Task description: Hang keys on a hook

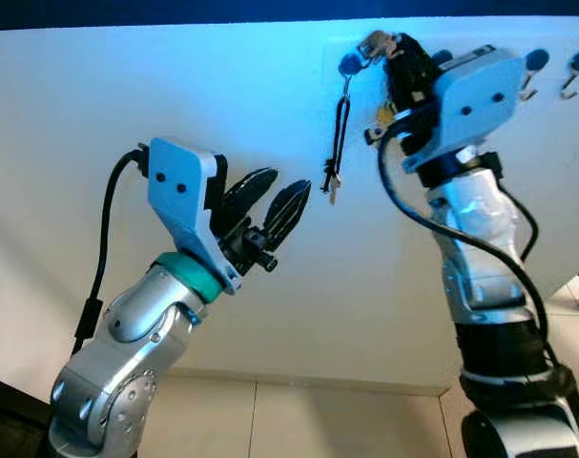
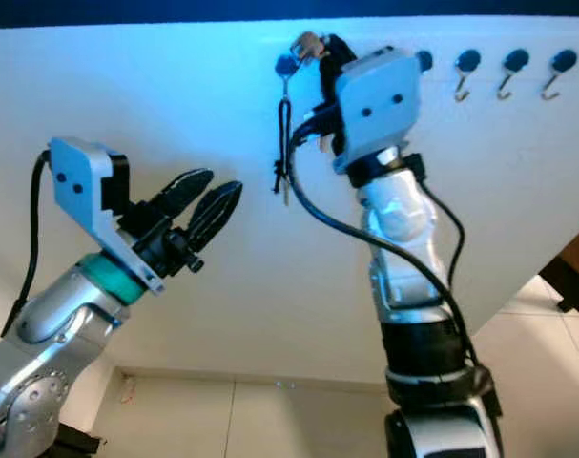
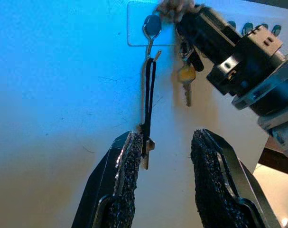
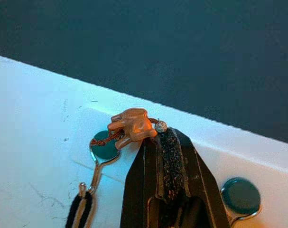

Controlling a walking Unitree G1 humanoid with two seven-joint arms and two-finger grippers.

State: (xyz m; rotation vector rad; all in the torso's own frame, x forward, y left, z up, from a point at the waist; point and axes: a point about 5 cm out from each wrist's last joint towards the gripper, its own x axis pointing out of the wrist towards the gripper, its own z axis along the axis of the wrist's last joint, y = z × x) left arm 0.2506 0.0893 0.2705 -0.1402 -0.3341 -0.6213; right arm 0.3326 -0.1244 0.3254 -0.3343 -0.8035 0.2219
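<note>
— Surface?
— White wall, dark band above; a row of hooks along it, tiled floor below.
— Grippers?
— My right gripper is clamped on the keys beside the end hook, where a black cord hangs. My left gripper is parted, holding nothing.

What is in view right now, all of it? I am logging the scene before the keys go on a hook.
Wall: one, white, behind both arms; dark band above it.
Hooks: a row, dark round heads with metal hooks, along the wall's top.
Black cord: one loop, hanging from the leftmost hook, small metal piece at its bottom end.
Keys: one bunch, a brass-coloured key hanging from it, with a tan charm, held beside that hook.
Floor: pale tiles, below the wall.
Right claw: shut on the keys, raised to the hooks.
Left claw: open, lower, pointing at the wall.
</note>
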